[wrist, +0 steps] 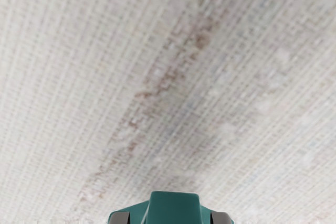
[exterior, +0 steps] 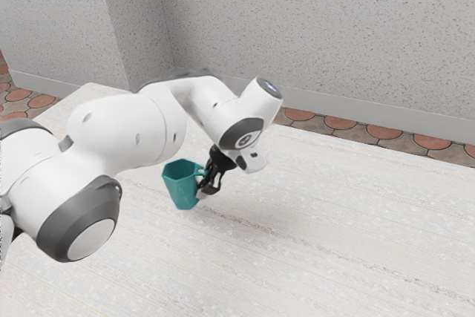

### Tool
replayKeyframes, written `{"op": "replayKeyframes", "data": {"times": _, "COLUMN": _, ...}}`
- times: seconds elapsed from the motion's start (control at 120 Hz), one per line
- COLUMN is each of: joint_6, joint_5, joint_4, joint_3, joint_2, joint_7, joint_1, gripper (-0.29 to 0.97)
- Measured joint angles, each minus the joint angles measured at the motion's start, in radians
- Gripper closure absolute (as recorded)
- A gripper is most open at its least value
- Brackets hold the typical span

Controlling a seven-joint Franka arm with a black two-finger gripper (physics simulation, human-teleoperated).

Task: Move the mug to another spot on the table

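Note:
A teal faceted mug (exterior: 181, 182) hangs above the pale table (exterior: 334, 228), tilted, with its open mouth facing up toward the arm. My black gripper (exterior: 208, 181) is shut on the mug's handle side, at the mug's right in the exterior view. The mug's shadow falls on the tabletop just below it. In the wrist view the teal mug (wrist: 174, 209) sits right under my hand, between two grey fingertips (wrist: 119, 219), with bare table beyond it.
The pale woven tabletop stretches to the exterior view's right and front. A grey speckled wall (exterior: 312, 27) and a strip of red tiled floor (exterior: 371, 133) run behind the table. My own white arm (exterior: 111, 154) takes up the exterior view's left.

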Motion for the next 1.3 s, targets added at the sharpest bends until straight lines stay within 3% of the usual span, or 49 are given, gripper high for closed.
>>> {"op": "replayKeyframes", "data": {"times": 0.175, "joint_6": 0.007, "joint_5": -0.016, "joint_4": -0.004, "joint_3": 0.001, "joint_2": 0.031, "joint_7": -0.013, "joint_1": 0.0, "gripper": 0.61}}
{"op": "replayKeyframes", "data": {"times": 0.425, "joint_6": 0.028, "joint_5": -0.077, "joint_4": -0.029, "joint_3": 0.002, "joint_2": 0.033, "joint_7": -0.022, "joint_1": 0.006, "gripper": 0.22}}
{"op": "replayKeyframes", "data": {"times": 0.7, "joint_6": 0.03, "joint_5": -0.112, "joint_4": -0.041, "joint_3": 0.03, "joint_2": 0.003, "joint_7": -0.029, "joint_1": 0.004, "gripper": 0.06}}
{"op": "replayKeyframes", "data": {"times": 1.075, "joint_6": 0.029, "joint_5": -0.117, "joint_4": -0.044, "joint_3": 0.047, "joint_2": -0.339, "joint_7": -0.085, "joint_1": 0.0, "gripper": 0.01}}
{"op": "replayKeyframes", "data": {"times": 1.3, "joint_6": -0.002, "joint_5": -0.081, "joint_4": -0.022, "joint_3": -0.042, "joint_2": -0.553, "joint_7": -0.201, "joint_1": -0.001, "gripper": 0.0}}
